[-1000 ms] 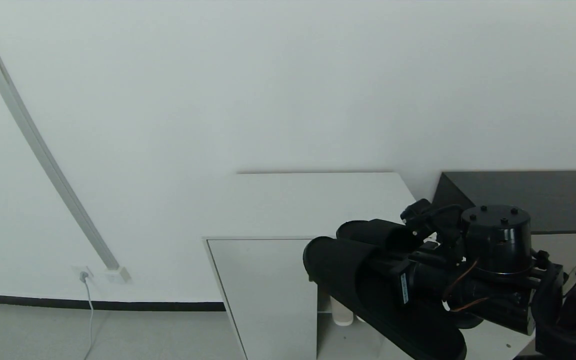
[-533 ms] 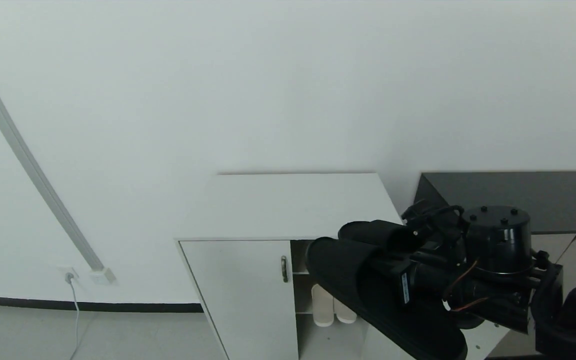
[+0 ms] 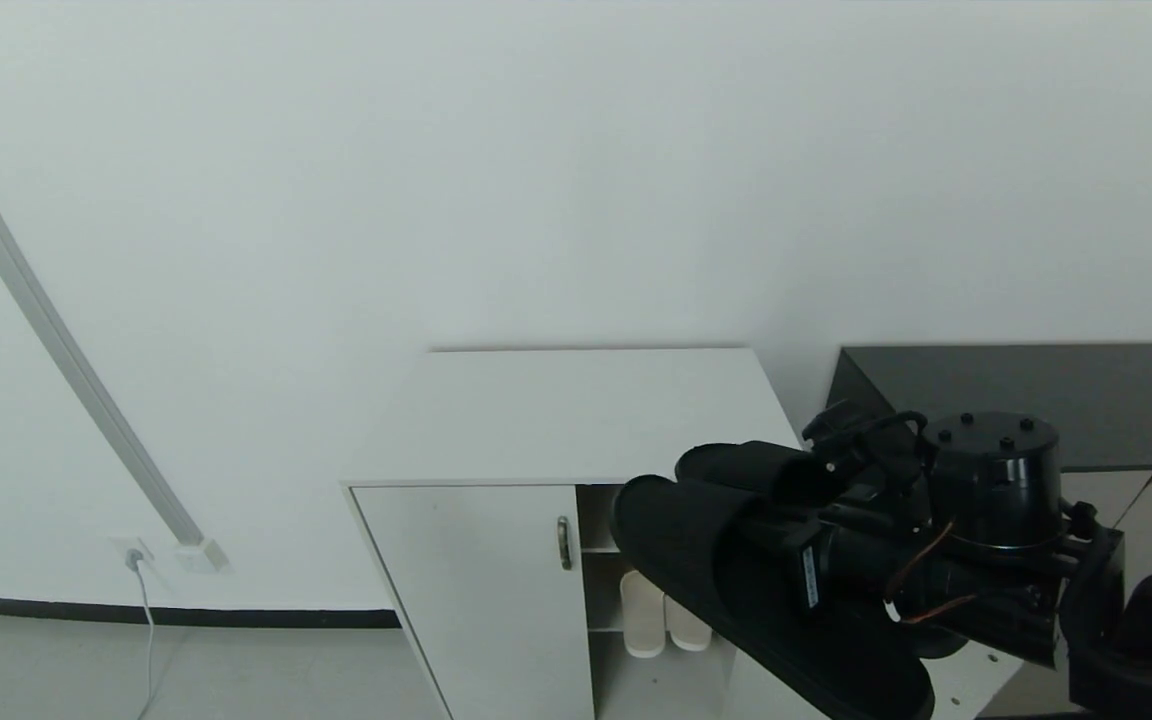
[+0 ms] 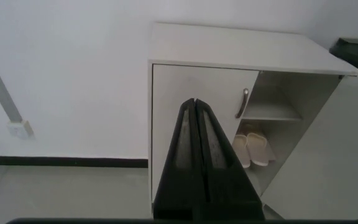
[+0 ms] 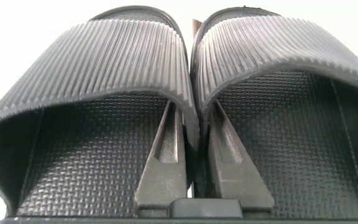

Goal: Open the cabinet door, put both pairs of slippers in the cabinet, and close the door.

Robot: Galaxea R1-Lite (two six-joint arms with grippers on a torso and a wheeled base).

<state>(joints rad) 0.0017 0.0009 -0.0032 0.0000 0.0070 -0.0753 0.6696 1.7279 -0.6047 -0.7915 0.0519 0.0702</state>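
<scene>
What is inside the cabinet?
A white slipper pair sits below a shelf in the open half. The shut door hides the other half; the black slippers block part of the head view.

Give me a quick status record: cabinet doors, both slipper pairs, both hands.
cabinet: white, against the wall
left door: shut, handle at its inner edge
right door: swung open
white slippers: inside the cabinet, side by side
black slippers: outside the cabinet, held as a pair
right hand: shut on black slippers, one finger in each
left hand: shut, holding nothing
</scene>
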